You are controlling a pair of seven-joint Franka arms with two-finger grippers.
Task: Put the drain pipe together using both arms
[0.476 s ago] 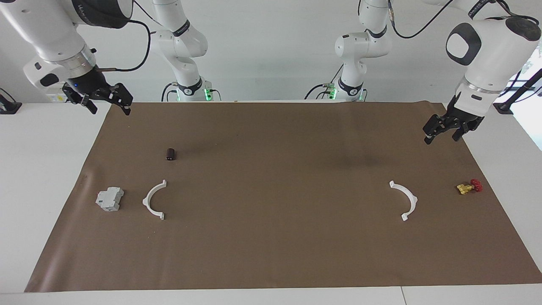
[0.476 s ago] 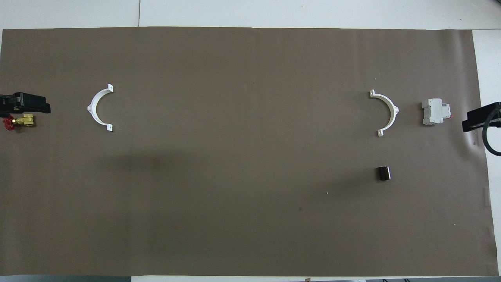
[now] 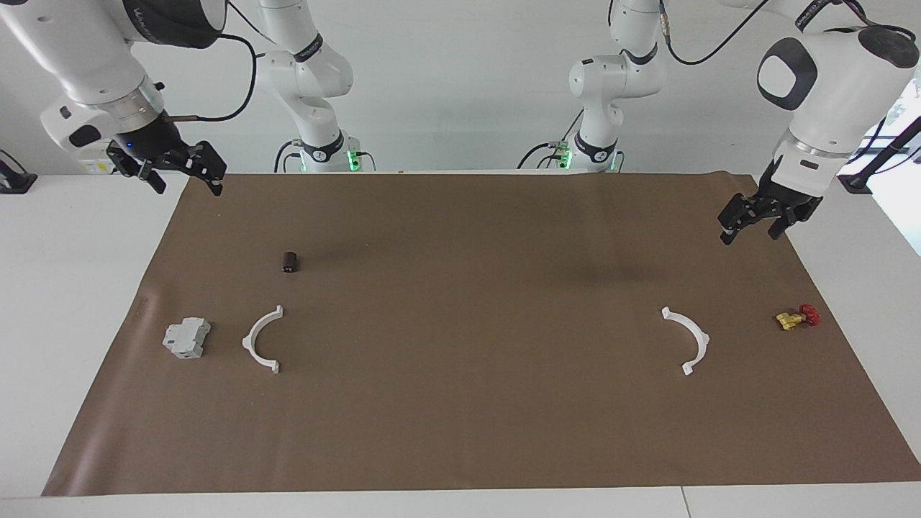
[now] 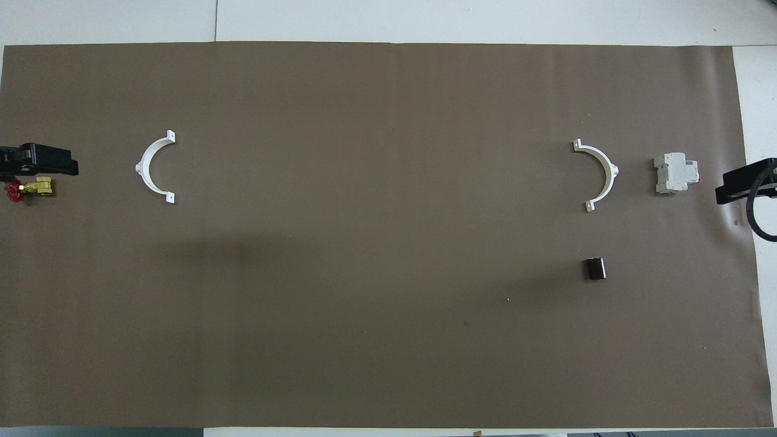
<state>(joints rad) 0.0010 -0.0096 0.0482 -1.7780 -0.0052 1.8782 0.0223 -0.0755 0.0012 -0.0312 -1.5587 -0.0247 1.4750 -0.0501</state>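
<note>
Flanking arcs, grey block, valve, cylinder

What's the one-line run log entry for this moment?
pipe halves: apart on mat | left end effector: raised, empty | right end effector: raised, empty

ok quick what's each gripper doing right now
Left gripper: open, holding nothing, raised over the mat's edge near the valve.
Right gripper: open, holding nothing, raised over the mat's edge.

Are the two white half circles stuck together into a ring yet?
No, apart. One thin white plastic arc lies beside the grey boxy block; the other white arc lies flat near the yellow-and-red valve.
</note>
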